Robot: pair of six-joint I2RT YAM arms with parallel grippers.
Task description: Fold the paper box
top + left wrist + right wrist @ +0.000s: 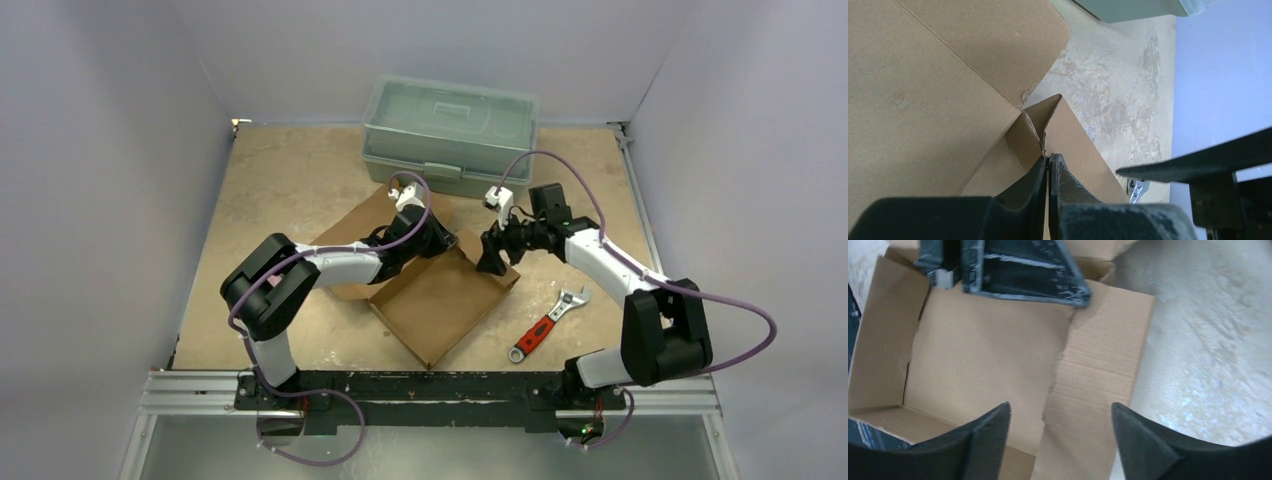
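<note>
Two grippers are met at the far end of the paper box [437, 305], mid-table.
The left gripper [1048, 162] is clenched on the far corner fold; the right gripper [1060, 410] is spread, nothing held, above the right wall. The box's long axis is laid near-left to far-right, so that wall is judged nearest the right arm.

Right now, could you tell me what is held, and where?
Left gripper shut at a raised corner of the paper box, pinch unclear; right gripper open, holding nothing.
</note>
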